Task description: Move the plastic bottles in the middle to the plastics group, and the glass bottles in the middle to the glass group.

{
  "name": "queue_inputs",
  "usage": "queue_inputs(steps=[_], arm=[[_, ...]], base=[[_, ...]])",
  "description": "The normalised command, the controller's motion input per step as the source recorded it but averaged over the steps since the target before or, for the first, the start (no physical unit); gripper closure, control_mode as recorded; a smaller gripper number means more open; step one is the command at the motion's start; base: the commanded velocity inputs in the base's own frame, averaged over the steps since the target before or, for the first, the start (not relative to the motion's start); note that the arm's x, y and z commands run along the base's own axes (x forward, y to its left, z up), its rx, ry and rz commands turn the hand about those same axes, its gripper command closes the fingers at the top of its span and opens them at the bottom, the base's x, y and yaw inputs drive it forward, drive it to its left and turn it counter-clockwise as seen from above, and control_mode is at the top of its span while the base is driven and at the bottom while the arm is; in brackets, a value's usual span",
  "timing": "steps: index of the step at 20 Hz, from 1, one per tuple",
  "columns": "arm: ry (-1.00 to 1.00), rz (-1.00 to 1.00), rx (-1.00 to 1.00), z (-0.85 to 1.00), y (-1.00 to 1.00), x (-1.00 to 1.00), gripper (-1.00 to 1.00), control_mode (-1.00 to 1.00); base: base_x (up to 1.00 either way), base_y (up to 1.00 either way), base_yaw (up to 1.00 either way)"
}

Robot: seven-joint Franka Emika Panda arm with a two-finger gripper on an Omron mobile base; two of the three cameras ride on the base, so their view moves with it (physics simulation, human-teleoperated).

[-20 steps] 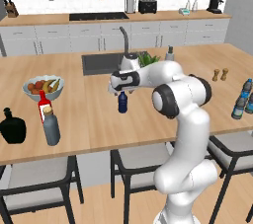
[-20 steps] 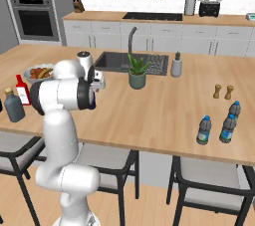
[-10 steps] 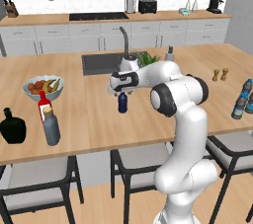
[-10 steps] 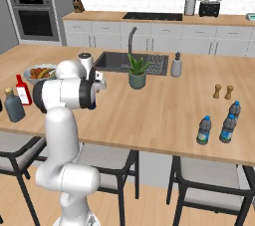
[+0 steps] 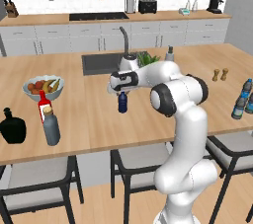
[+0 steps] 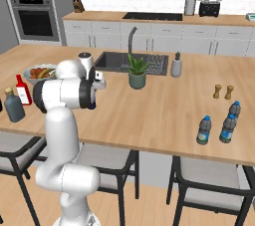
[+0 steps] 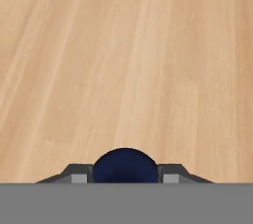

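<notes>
The dark navy plastic bottle point(image 5: 122, 104) stands upright mid-counter, in front of the sink. My gripper point(image 5: 122, 92) is over its top, and in the hand view the fingertips point(image 7: 79, 177) press both sides of the navy bottle point(image 7: 125, 165), so it is shut on it. Clear-blue water bottles of the plastics group point(image 5: 242, 100) point(image 6: 219, 124) stand at the counter's right end. At the left end are the slim red bottle point(image 5: 43, 105), the squat black bottle point(image 5: 12, 128) and the tall dark grey cork-topped bottle point(image 5: 51, 127).
A fruit bowl point(image 5: 43, 86) sits behind the red bottle. The sink point(image 5: 101, 62) with its tap, a potted plant point(image 6: 136, 72) and a pump dispenser point(image 6: 176, 65) lie behind the navy bottle. Two small shakers point(image 5: 220, 75) stand toward the right. Stools point(image 5: 39, 178) line the near edge.
The jaws have closed in from wide open onto the navy bottle. The arm and the bottle have stayed in place.
</notes>
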Motion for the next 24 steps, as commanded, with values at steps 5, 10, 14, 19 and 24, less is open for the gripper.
queue_inputs(steps=[5,10,14,19,24], arm=[[-0.02,0.00,0.00,0.35,-0.11,-0.18,1.00,-1.00],[0.00,-0.06,0.00,0.66,-0.50,-0.25,1.00,-1.00],[0.00,-0.16,0.00,0.60,-0.82,-0.37,1.00,-1.00],[0.00,-0.22,0.01,0.42,-0.97,-0.44,1.00,-1.00],[0.00,-0.27,0.02,0.23,-1.00,-0.47,1.00,-1.00]], base=[[0.00,0.00,0.00],[0.00,0.00,0.00],[0.00,0.00,0.00],[0.00,0.00,0.00],[0.00,0.00,0.00]])
